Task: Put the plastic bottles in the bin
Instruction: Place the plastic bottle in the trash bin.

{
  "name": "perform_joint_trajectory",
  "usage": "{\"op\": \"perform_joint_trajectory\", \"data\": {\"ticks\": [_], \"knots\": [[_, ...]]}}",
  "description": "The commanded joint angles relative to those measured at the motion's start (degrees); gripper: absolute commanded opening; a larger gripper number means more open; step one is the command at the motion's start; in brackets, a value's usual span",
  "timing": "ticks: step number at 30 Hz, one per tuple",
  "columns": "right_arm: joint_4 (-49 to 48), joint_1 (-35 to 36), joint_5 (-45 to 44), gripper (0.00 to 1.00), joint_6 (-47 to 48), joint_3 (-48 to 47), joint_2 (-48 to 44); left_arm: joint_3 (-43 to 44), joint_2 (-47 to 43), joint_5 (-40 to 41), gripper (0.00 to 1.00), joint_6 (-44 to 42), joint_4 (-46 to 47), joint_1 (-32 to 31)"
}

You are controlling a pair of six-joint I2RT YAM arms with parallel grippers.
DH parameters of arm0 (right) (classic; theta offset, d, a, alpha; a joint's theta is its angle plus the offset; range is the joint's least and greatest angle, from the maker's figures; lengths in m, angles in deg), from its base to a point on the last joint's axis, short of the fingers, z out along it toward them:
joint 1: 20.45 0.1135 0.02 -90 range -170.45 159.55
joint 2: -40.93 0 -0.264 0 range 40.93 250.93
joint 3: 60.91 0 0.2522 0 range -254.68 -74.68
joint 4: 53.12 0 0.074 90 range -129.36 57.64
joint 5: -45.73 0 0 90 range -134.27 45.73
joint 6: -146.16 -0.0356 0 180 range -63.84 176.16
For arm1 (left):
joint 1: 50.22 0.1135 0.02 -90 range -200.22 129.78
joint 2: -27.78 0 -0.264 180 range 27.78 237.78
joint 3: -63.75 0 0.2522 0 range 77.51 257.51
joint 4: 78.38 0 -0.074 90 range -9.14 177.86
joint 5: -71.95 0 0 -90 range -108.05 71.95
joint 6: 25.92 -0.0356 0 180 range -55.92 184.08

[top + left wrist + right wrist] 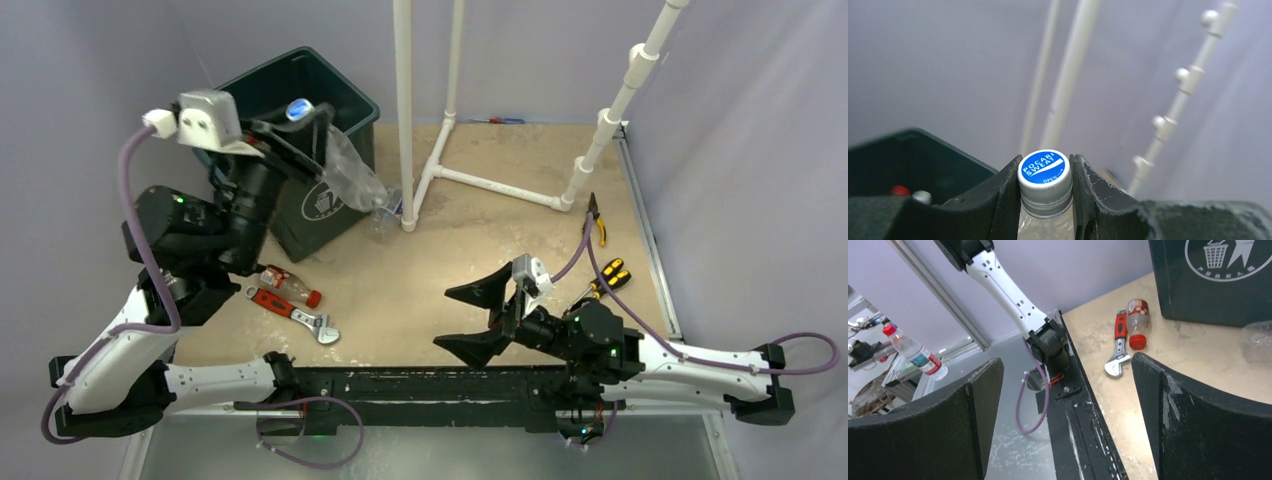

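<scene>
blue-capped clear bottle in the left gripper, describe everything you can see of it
A clear, crinkled plastic bottle, its cap blue on top with white POCARI SWEAT lettering above a silvery ribbed skirt. The left gripper is shut on it at the cap and neck. It hangs tilted, cap uppermost over the dark green plastic bin, body slanting down past the bin's rim.

White pipe frame [404,110] beside bin [350,92], bare table [420,280] at centre

Top view high at near side, looking down over whole table [450,300]; left wrist raised, close, facing far wall [948,60] across bin [908,150] rim; right wrist low at near edge, facing left, sharing bin and wrench [1118,347] with top.
</scene>
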Motion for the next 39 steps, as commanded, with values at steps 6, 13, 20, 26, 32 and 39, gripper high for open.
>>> {"op": "perform_joint_trajectory", "data": {"ticks": [6, 13, 20, 26, 32, 39], "knots": [[0.28, 0.19, 0.55, 0.99, -2.85, -2.32, 4.22, 19.97, 18.28, 16.56, 0.0, -31.04, 14.75, 9.06], [3.66, 0.19, 0.52, 0.99, -3.38, -1.86, 2.85, 33.09, 34.41, -0.14, 0.0, -8.28, 2.25, 36.81], [1.46, 0.19, -2.25, 0.99, -3.99, 2.25, 1.4, 29.31, 40.99, -8.31, 0.0, 0.44, 6.86, 43.99], [-2.0, 0.14, -3.26, 0.99, -4.19, 4.78, 3.35, 19.66, 41.05, -8.98, 0.0, 2.63, 7.94, 43.99], [-2.17, 0.17, -3.84, 0.99, -5.14, 6.13, 3.16, 13.2, 42.17, -12.57, 0.0, 6.64, 5.9, 43.99], [2.67, 0.18, -5.92, 0.99, -6.03, 6.04, -0.13, 2.05, 38.4, -8.34, 0.0, 7.01, 8.51, 43.99]]}}
